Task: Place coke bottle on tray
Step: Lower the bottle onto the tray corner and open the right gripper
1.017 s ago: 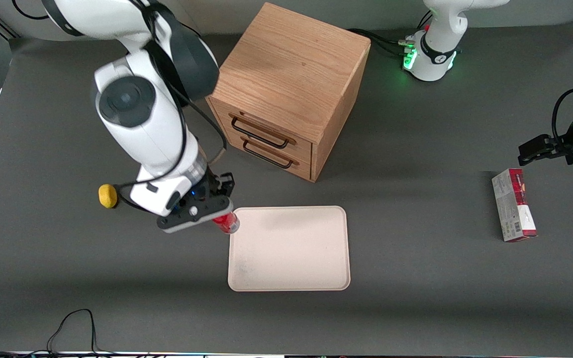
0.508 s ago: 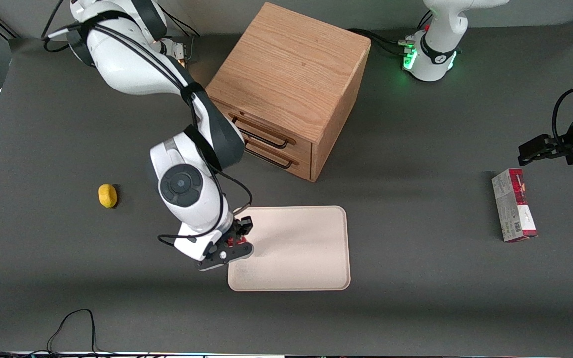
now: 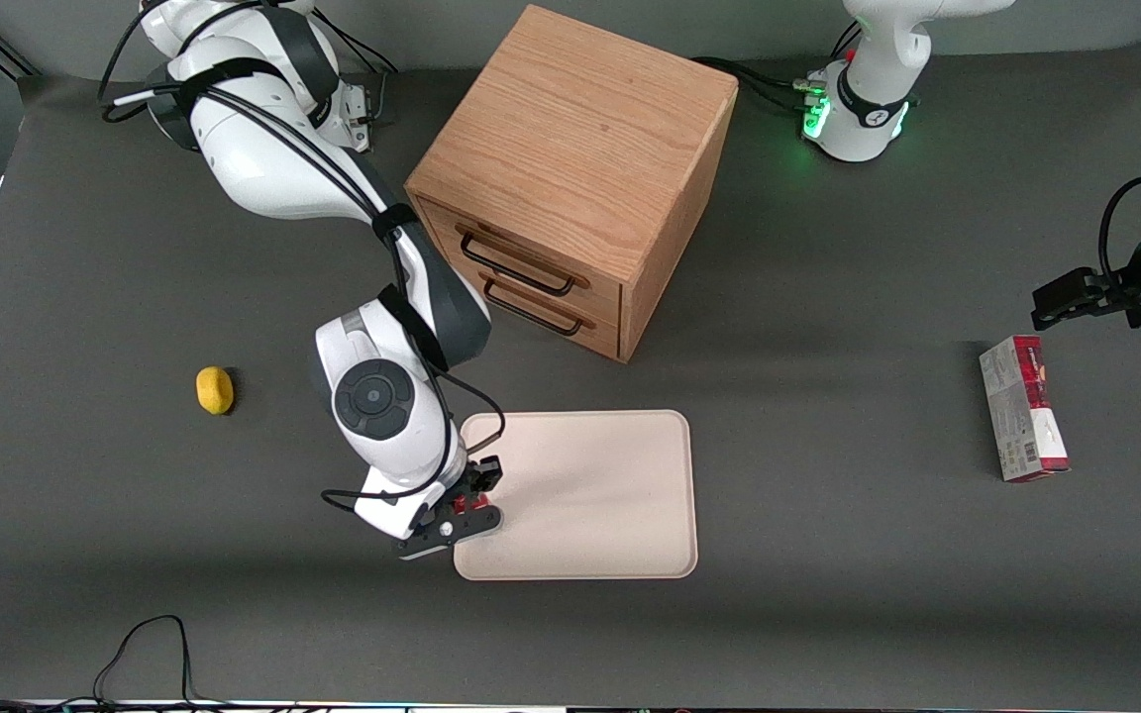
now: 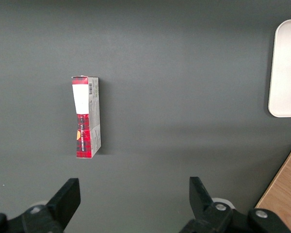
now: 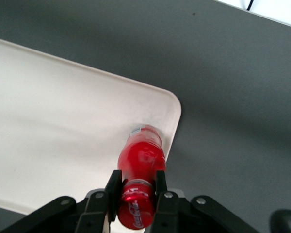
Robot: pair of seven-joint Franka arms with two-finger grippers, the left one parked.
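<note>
The jaws are clamped on the neck of the coke bottle (image 5: 140,165), just under its red cap. The gripper (image 3: 454,511) holds it over the tray (image 3: 590,495), close to the tray's edge toward the working arm's end of the counter (image 3: 828,594); whether the clear base touches the tray I cannot tell. A wooden drawer cabinet (image 3: 570,168) stands farther from the front camera.

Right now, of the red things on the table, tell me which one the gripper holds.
The coke bottle: the gripper is shut on it over the tray. The red-and-grey carton lies untouched toward the parked arm's end.
</note>
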